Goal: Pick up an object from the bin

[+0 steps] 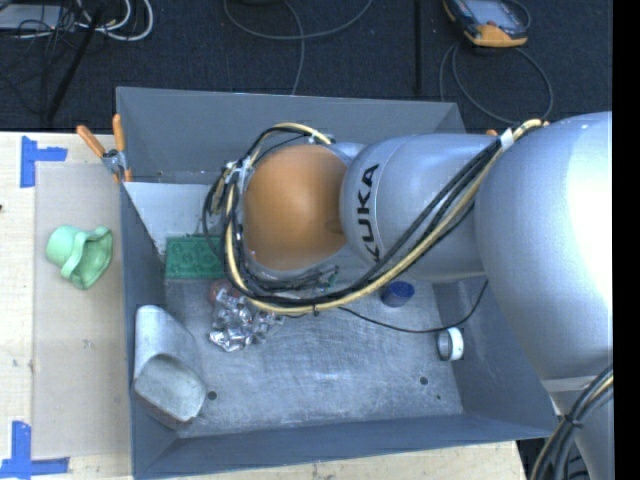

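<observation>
1. The gripper point(236, 324) hung in the left part of the bin point(330, 438), just beside a small reddish thing point(219, 293) and near a green flat block point(192, 258); a good grasp would call for centring on one thing alone
2. The orange wrist cover point(290, 208) hid much; whether the gripper was open, closed or grasping could not be told

The bin point(300, 108) has a cup-like toy point(80, 255) lying outside it, well to its left. The arm's wrist cover point(290, 208) hangs over the bin's middle-left part. A flat studded plate point(192, 258) lies just left of the cover, near the left wall. In the near-left corner a grey, scoop-like metal object lies. Right of the middle lies a small cap point(398, 292), with a ring point(450, 344) nearer and further right, apart from it.
</observation>
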Motion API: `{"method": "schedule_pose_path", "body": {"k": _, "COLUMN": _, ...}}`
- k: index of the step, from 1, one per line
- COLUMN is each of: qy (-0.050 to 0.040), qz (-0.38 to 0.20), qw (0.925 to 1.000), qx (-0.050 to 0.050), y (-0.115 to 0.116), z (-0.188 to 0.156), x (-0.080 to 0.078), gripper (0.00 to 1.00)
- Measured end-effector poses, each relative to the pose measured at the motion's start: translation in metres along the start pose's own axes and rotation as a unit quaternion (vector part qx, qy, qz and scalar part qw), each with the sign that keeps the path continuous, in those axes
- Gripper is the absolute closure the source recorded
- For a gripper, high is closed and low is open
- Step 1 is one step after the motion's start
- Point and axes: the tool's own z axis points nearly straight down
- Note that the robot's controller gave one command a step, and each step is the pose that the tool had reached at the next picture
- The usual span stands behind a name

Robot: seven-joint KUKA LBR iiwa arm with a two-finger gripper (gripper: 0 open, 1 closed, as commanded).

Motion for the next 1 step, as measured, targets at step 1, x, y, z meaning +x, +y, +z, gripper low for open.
{"method": "schedule_pose_path", "body": {"k": 1, "qy": 0.0003, "qz": 0.004, "qw": 1.0, "qx": 0.0, "y": 0.0037, "z": -0.1882, "x": -0.0253, "gripper": 1.0}}
